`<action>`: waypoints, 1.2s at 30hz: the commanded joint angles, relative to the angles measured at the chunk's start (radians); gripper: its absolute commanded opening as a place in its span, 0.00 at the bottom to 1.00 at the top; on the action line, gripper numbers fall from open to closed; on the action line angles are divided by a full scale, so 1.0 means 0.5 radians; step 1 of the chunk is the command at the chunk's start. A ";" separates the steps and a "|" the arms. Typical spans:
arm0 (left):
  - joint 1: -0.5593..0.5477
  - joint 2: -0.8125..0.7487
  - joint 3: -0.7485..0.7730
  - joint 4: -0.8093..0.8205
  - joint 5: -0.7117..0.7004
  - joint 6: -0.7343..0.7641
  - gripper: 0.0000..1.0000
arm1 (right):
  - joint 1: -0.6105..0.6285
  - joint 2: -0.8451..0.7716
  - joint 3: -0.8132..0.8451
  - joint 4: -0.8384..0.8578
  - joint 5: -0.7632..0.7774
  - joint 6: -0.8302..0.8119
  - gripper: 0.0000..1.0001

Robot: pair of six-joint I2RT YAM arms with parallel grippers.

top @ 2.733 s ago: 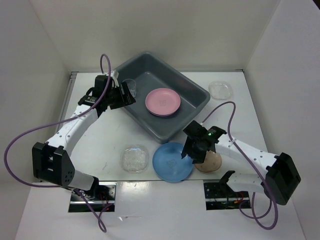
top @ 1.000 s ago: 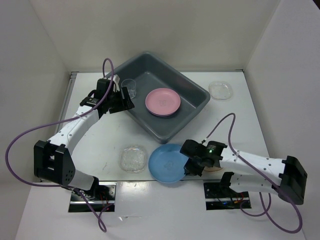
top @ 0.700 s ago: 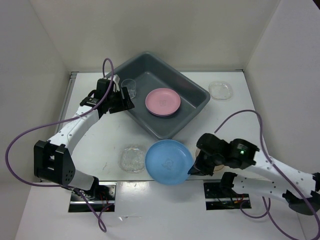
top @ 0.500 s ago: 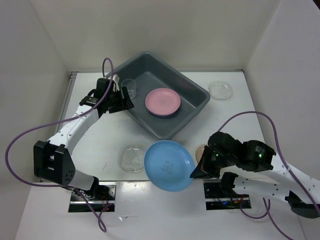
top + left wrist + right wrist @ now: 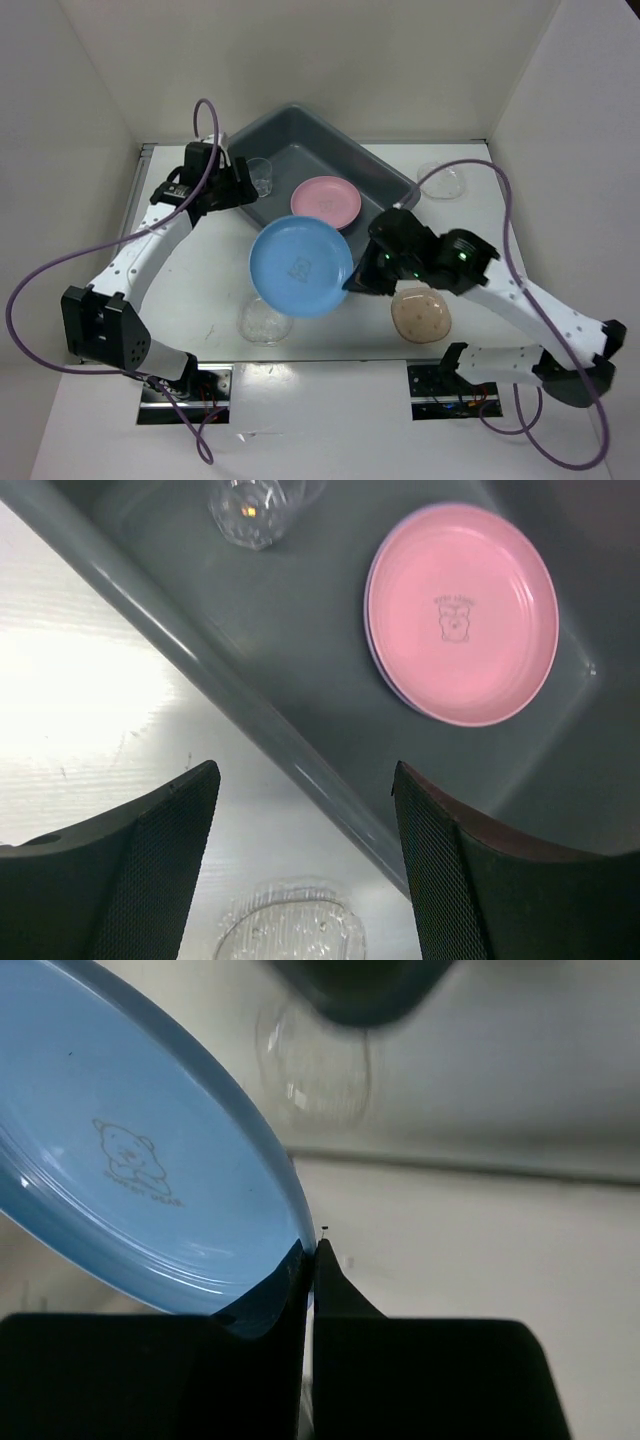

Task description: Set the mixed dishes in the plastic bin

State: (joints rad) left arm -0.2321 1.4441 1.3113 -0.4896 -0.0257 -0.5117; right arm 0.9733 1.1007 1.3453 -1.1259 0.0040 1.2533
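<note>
My right gripper [image 5: 352,283] is shut on the rim of the blue plate [image 5: 300,265], which hangs tilted in the air just in front of the dark grey plastic bin [image 5: 300,150]. The right wrist view shows the blue plate [image 5: 130,1160] pinched between my closed right gripper [image 5: 312,1260]. Inside the bin lie a pink plate [image 5: 326,203] and a small clear cup [image 5: 260,175]. My left gripper [image 5: 240,190] hovers open over the bin's left rim [image 5: 230,700], holding nothing. Its wrist view shows the pink plate [image 5: 462,610] and the cup [image 5: 250,505].
A tan rounded-square dish [image 5: 420,315] lies on the table under my right arm. A clear rounded-square dish [image 5: 262,322] sits near the front, left of centre. A clear round dish [image 5: 440,180] rests right of the bin. Purple cables loop beside both arms.
My right gripper has lifted the blue plate off the table and carried it up and left toward the bin, uncovering the tan dish. The left arm has shifted slightly and stays open.
</note>
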 commanded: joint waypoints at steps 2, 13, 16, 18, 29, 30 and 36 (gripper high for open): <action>0.010 -0.078 0.087 0.001 -0.083 0.066 0.78 | -0.329 0.292 0.098 0.407 0.412 -0.416 0.00; 0.010 -0.262 -0.036 0.001 -0.099 0.085 0.78 | -0.928 1.194 0.763 0.666 0.581 -0.966 0.00; 0.010 -0.302 -0.058 0.019 -0.099 0.085 0.78 | -0.928 1.470 0.945 0.629 0.599 -1.021 0.00; 0.010 -0.302 -0.058 0.019 -0.099 0.085 0.78 | -0.928 1.617 1.027 0.583 0.618 -1.052 0.00; 0.010 -0.320 -0.134 0.074 -0.099 0.066 0.79 | -0.947 1.870 1.000 0.638 0.639 -1.117 0.10; 0.010 -0.320 -0.135 0.074 -0.099 0.066 0.79 | -0.947 1.870 0.976 0.656 0.639 -1.117 0.25; 0.010 -0.302 -0.153 0.093 -0.099 0.066 0.79 | -0.947 1.937 1.214 0.586 0.823 -1.227 0.68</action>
State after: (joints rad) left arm -0.2314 1.3132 1.2404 -0.4858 -0.0704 -0.4965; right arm 0.5041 2.0552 1.8359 -0.8402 0.3225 0.6811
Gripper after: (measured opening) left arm 0.791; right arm 0.648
